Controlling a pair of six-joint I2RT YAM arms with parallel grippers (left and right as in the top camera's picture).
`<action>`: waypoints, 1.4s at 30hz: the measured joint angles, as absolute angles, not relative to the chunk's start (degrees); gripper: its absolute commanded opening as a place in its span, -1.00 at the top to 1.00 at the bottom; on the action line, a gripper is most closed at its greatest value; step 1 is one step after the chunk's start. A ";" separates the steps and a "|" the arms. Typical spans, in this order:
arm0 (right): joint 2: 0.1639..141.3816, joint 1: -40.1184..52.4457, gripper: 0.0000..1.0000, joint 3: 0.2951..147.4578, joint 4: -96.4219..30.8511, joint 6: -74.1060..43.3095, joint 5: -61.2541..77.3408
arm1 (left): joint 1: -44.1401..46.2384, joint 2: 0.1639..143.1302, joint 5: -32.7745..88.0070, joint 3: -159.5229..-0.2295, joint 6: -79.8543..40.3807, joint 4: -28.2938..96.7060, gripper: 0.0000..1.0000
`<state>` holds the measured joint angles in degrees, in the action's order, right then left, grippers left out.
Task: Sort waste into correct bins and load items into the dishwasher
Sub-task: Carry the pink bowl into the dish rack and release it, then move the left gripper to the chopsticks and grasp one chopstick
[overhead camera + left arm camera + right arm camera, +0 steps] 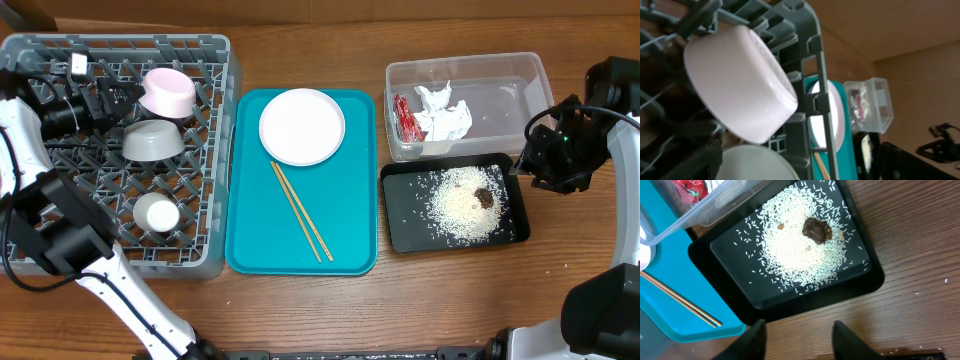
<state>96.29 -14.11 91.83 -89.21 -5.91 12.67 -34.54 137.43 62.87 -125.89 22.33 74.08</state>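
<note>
The grey dish rack (pixel 225 150) at the left holds a pale pink bowl (pixel 167 90), a white bowl (pixel 152 141) and a white cup (pixel 157 213). My left gripper (pixel 108 100) is open inside the rack, just left of the pink bowl (pixel 740 82), with the white bowl (pixel 755 165) below it. A white plate (pixel 302 126) and wooden chopsticks (pixel 300 210) lie on the teal tray. The clear tub (pixel 500 80) holds the red wrapper (pixel 405 118) and the napkin (pixel 442 115). The black tray (pixel 405 225) holds rice (pixel 800 250) and a brown lump (pixel 817 230). My right gripper (pixel 802 342) is open and empty over the table beside it.
The teal serving tray (pixel 250 250) lies between the rack and the two bins. The rack's grey wall (pixel 822 100) stands close to my left gripper. A few rice grains lie on the wood (pixel 946 281) right of the black tray.
</note>
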 measured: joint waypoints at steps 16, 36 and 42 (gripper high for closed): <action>96.29 -14.11 -0.15 91.83 -89.17 -5.96 12.67 | -17.61 113.16 30.39 -125.95 7.11 77.56 -1.00; 96.29 -14.11 -0.33 91.83 -90.89 -6.00 12.67 | -3.70 108.68 12.80 -120.57 -12.05 96.25 -1.00; 96.29 -14.11 -0.33 91.83 -91.02 -5.98 12.67 | 2.35 99.18 10.24 -107.94 -18.28 96.55 -1.00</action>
<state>96.29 -14.11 91.83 -91.02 -5.98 12.67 2.35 99.18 10.24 -107.94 -18.28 96.55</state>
